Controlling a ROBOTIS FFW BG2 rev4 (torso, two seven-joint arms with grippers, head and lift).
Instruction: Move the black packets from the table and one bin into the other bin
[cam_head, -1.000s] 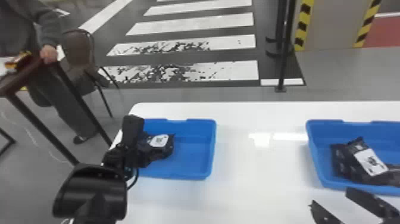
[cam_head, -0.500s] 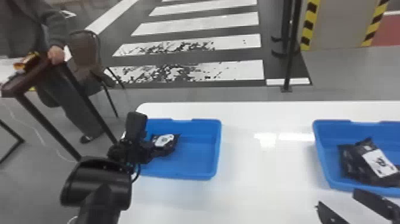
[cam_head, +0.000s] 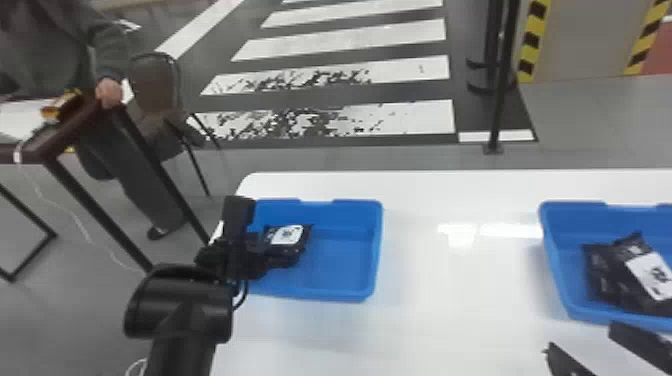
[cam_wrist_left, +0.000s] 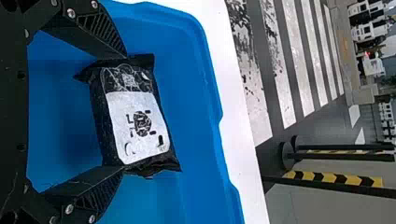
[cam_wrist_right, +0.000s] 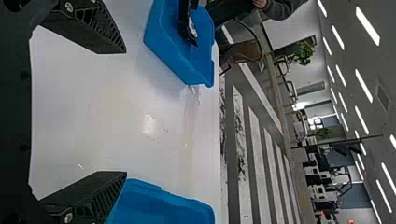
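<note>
Black packet (cam_wrist_left: 99, 121), glossy and creased, flattened ends, dark-printed white label (cam_wrist_left: 126, 112)

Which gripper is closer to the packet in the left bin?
Left. The left gripper is right at that packet, in the left bin; the right gripper is across the table, by the right bin.

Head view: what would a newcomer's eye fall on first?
Probably the bright left bin and right bin, blue against the white table. Next, perhaps, the robot's bulky black left arm, angled over the left bin, where a white-labelled black packet lies. Beyond the table, bold white stripes cross the dark floor.
</note>
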